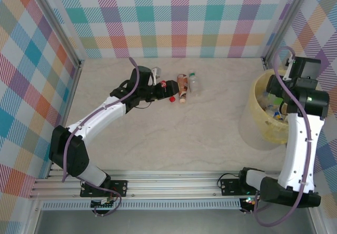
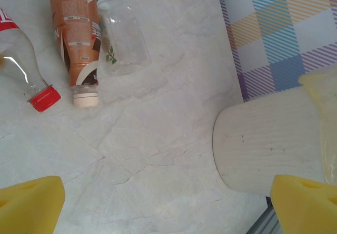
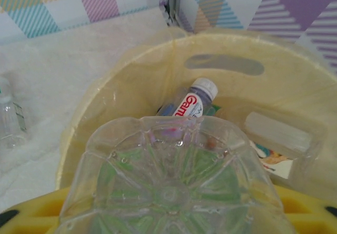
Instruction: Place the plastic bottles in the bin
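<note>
Ahead of the left gripper (image 2: 168,205), up and to the left of its fingers, three bottles lie on their sides on the table (image 2: 158,139). The red-capped bottle (image 2: 21,65) is furthest left, the orange-labelled bottle (image 2: 76,34) is beside it, and the green-capped bottle (image 2: 122,37) is touching that one or nearly so. The left fingers stand wide apart with nothing between them.

Judgement: the bottles look empty and thin-walled, so they should be very light, springy and smooth, and likely to roll or squirt out of a pinch. Take hold across the mid-body, not at the tapering neck.

The right gripper (image 3: 174,221) is opening to release its bottle (image 3: 171,176), base toward the camera, directly above the bin (image 3: 226,37). Below it in the bin are the white-capped bottle (image 3: 196,101) and the sideways bottle (image 3: 279,131).

Count: three on the table, one being released, at least two binned; the others are hidden.
</note>
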You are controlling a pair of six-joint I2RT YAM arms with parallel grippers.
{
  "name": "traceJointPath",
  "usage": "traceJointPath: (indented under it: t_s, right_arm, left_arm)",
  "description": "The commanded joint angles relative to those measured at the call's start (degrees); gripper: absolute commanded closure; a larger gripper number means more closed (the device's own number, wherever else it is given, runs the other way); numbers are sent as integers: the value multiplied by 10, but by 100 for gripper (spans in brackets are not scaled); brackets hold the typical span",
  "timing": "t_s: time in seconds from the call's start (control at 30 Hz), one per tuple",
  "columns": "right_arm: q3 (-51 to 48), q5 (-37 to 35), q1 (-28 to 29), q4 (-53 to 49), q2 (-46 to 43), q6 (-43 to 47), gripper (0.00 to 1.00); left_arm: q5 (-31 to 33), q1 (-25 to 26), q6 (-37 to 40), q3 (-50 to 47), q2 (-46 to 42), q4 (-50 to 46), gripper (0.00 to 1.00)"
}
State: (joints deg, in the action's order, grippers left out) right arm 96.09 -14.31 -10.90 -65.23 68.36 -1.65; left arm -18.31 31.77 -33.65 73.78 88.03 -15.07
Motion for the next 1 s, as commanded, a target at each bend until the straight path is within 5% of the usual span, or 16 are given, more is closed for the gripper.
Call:
traceJointPath:
  t_s: [0.0,0.17,0.4,0.63,0.97]
  right_arm:
    - [-6,10,-4,-3,27,-13,25]
    - [-5,-2,-3,-2,32,-35,9]
    - [-16,-23,-3,16,14,-51,1]
    - [-62,51,-3,101,-46,-68,0]
    - [-125,362,1,239,-103,-119,0]
  left_arm:
    - [13,3,-8,3,0,-21,0]
    - [35,2,0,1,-5,-41,0]
    - [44,2,-4,4,7,-44,0]
    - [75,1,-20,5,16,-58,0]
    - [111,-4,-46,-11,17,-57,0]
